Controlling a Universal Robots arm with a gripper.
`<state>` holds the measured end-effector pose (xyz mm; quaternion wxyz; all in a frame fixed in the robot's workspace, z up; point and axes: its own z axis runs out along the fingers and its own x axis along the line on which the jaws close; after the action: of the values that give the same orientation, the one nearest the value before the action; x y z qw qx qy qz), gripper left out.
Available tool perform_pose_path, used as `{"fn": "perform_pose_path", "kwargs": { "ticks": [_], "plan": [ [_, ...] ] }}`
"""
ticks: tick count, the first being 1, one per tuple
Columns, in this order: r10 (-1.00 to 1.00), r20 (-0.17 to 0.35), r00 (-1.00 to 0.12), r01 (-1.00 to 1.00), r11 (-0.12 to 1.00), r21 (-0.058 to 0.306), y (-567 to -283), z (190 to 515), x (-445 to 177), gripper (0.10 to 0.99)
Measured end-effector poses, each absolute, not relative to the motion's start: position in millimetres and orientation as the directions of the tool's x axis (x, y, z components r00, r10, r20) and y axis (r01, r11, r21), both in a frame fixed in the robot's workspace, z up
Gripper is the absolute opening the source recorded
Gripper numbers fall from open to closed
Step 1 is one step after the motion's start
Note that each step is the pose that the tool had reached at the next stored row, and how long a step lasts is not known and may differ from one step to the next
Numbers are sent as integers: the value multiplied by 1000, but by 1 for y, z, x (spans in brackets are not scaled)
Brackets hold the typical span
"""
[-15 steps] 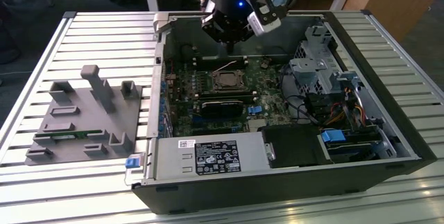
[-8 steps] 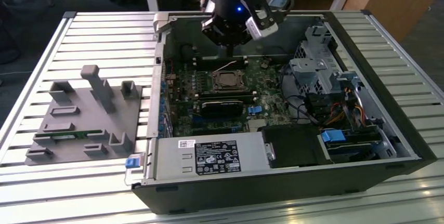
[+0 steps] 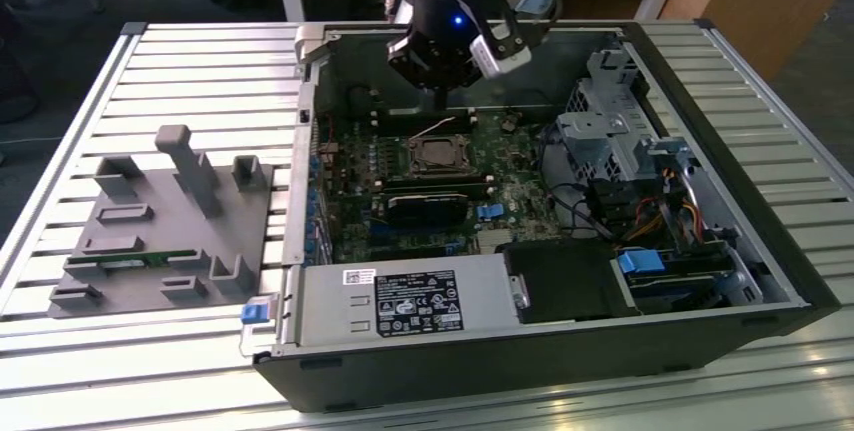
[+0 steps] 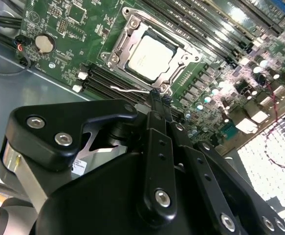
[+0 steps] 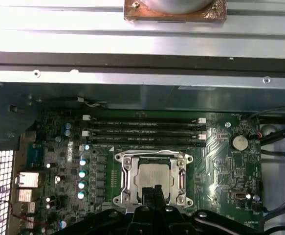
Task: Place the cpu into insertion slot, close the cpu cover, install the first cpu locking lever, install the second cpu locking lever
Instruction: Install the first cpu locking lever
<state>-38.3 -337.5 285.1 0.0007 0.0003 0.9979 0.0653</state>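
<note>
The cpu (image 4: 149, 58) lies flat in its socket on the green motherboard, also seen from outside (image 3: 438, 157) and in the first wrist view (image 5: 154, 177). The cpu cover (image 4: 180, 64), a metal frame with a central window, lies down around the chip (image 5: 127, 171). A thin silver locking lever (image 4: 127, 89) stands out beside the socket, raised off the board (image 3: 430, 131). My gripper (image 4: 158, 97) hangs just above the socket's edge (image 3: 441, 106), fingers shut together (image 5: 152, 190), their tips clear of the lever's end. They do not pinch the wire.
The open case holds a grey power supply (image 3: 400, 301) at the front, a drive cage (image 3: 607, 141) at the exterior view's right, and a black card (image 3: 427, 206) near the socket. Memory slots (image 5: 142, 128) and a coin battery (image 5: 238, 142) flank it. A grey fixture (image 3: 160, 231) sits outside.
</note>
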Motion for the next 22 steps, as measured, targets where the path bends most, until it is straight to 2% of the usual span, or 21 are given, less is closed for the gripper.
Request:
{"fn": "perform_pose_path", "kwargs": {
  "ticks": [18,22],
  "plan": [
    [16,-2,-1000,15,992,129,-326,262,-38,106],
    [16,-4,-1000,15,994,109,-322,259,-38,106]
  ]
}}
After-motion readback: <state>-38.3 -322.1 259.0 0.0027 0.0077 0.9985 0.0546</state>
